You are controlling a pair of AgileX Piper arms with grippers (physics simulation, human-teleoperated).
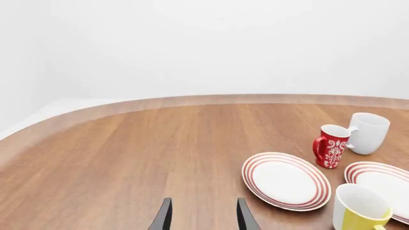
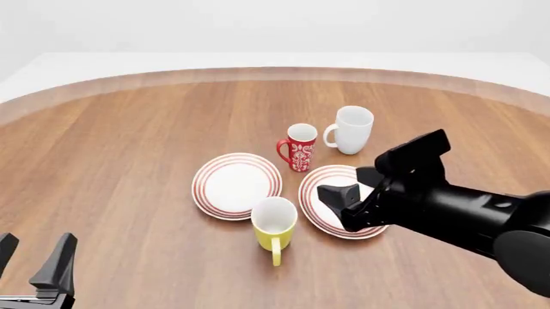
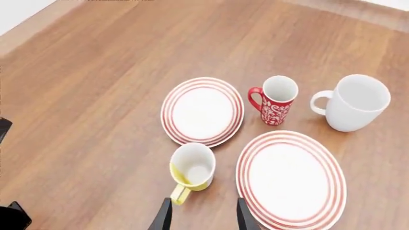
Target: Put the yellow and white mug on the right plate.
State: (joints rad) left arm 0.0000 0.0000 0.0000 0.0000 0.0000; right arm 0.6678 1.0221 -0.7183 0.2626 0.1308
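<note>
Right gripper (image 3: 204, 215) fingers apart, nothing between them, hanging in the air above the table; in the right wrist view the tips sit over the wood between the yellow and white mug (image 3: 192, 167) and the right plate (image 3: 290, 176). In the front view the right gripper (image 2: 342, 205) and its black arm cover part of the right plate (image 2: 320, 190). Left gripper (image 2: 30, 257) fingers apart too, empty, at the near left corner of the front view, well apart from all the dishes; its tips (image 1: 203, 215) show over bare wood.

Yellow and white mug (image 2: 274, 223) stands upright on the table (image 2: 129, 161), not on any plate, handle toward the camera side, just in front of the gap between the two plates, close to both rims. Left plate (image 2: 236, 185) just beside the right one, both empty. Red patterned mug (image 2: 299, 147) upright behind the plates, near the far edge of both. White mug (image 2: 352, 129) upright just right of it and a bit further back, handle pointing toward the red one. In the left wrist view the yellow and white mug (image 1: 357, 208) overlaps the right plate (image 1: 383, 184)
</note>
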